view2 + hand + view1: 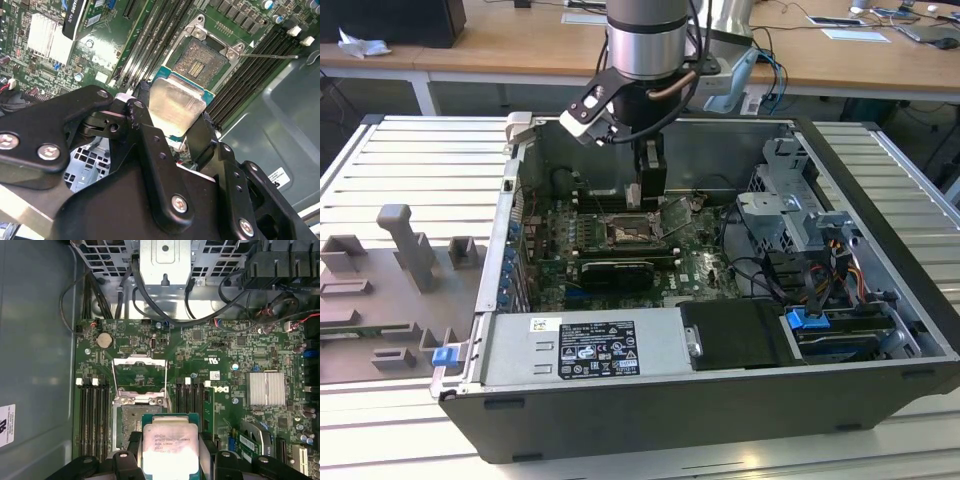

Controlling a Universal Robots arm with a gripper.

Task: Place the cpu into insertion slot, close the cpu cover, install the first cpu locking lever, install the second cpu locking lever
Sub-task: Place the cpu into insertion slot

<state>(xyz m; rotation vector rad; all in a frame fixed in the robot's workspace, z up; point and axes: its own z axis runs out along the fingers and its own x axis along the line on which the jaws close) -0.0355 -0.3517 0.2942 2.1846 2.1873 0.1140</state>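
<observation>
Your gripper [650,192] stands inside the open computer case [880,190], low over the motherboard [705,268]. Its fingers [143,107] are clamped on the cpu [176,106] by two opposite edges, and the pale metal face is up and plain in both wrist views.

Position of the cpu: held just at the edge of the insertion slot [129,421], partly over it and not seated. The slot's contact field lies bare. Whether the chip's edge touches the slot's frame cannot be told.

The cpu cover [138,360] is swung open on its hinge, on the slot's side toward the drive cage, and through its square cut-out you see green board. One thin locking lever [270,56] reaches out from a corner of the slot, unlatched, across the memory slots [250,75] (these flank the slot on both sides).

In the exterior view, the slot sits mid-board, with the drive cage [785,205] to the exterior view's right.
</observation>
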